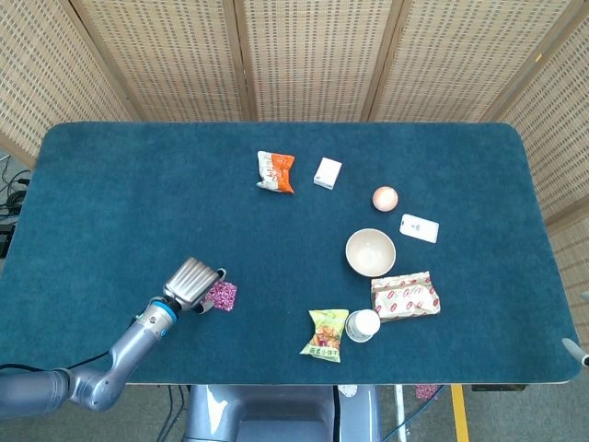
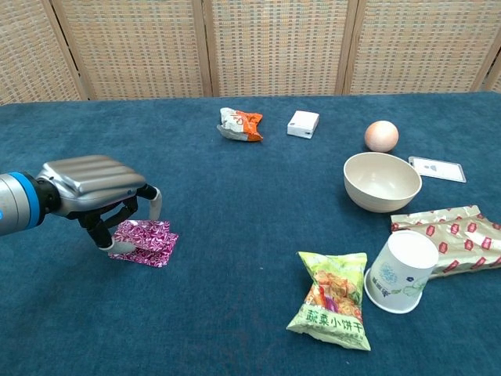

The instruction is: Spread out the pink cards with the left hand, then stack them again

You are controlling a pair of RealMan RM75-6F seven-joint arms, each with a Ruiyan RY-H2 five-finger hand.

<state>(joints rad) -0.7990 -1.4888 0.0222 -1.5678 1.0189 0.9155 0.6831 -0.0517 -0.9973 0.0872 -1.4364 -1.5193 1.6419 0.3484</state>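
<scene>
Two pink cards (image 2: 145, 241) lie near the table's (image 1: 120, 184) front-left corner, one overlapping the other almost squarely. The left hand (image 2: 94, 184) arches over them, fingers curled down, fingertips (image 2: 103, 241) touching the top card; whether it pinches it I cannot tell. Further right: one bowl (image 2: 382, 181), one paper cup (image 2: 401, 271) upside down, three snack packets, one ball (image 2: 381, 135), one white box (image 2: 302, 124), one white card (image 2: 437, 168).

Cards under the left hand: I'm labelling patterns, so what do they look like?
The cards are magenta-pink with a white swirly pattern, clearest in the chest view.
</scene>
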